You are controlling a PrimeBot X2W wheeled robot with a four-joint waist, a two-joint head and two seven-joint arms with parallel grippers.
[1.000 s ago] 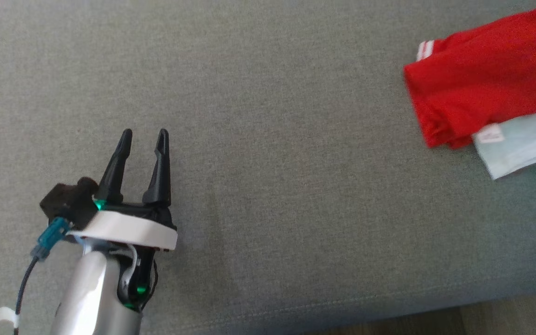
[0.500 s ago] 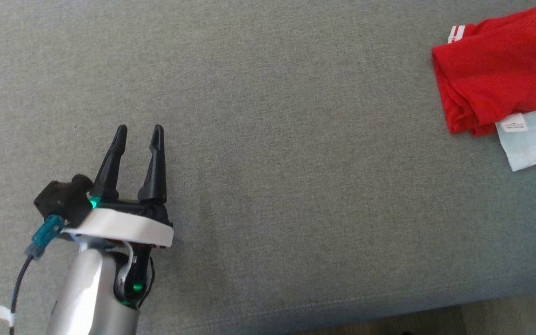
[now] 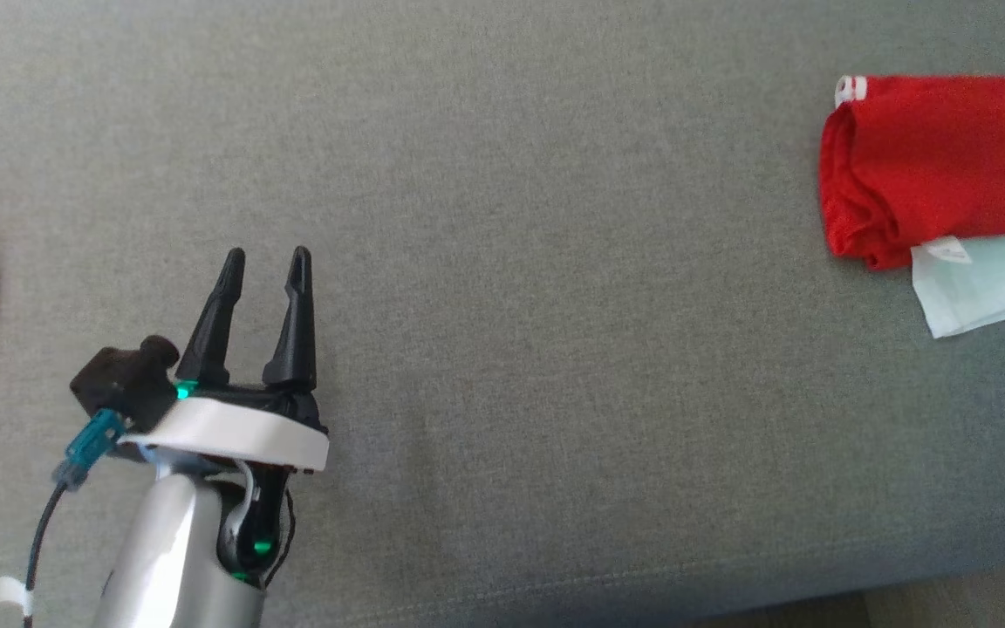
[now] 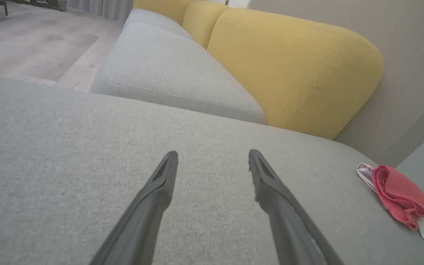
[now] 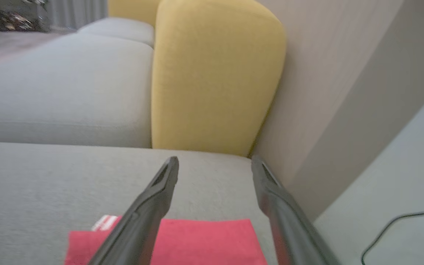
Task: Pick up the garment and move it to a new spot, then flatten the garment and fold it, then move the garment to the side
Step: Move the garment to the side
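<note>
**A:** Did we let go yet?

**B:** Yep, our right gripper (image 5: 215, 162) went from pinched to spread, and the folded red fabric garment (image 3: 939, 166) settled at the right end of the grey fabric sofa cushion (image 3: 555, 305). Left gripper (image 3: 266, 257) stayed spread, empty. Side move looked done.

Silver forearm (image 3: 171, 558), white wrist band (image 3: 232, 432), black-fingered left tool (image 3: 265, 260), teal connector (image 3: 88, 447).

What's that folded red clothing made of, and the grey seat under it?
The red clothing looks like soft, matte cloth: it lies in floppy folds. The grey seat looks like coarse woven fabric, going by its grainy weave and stitched seam.
</note>
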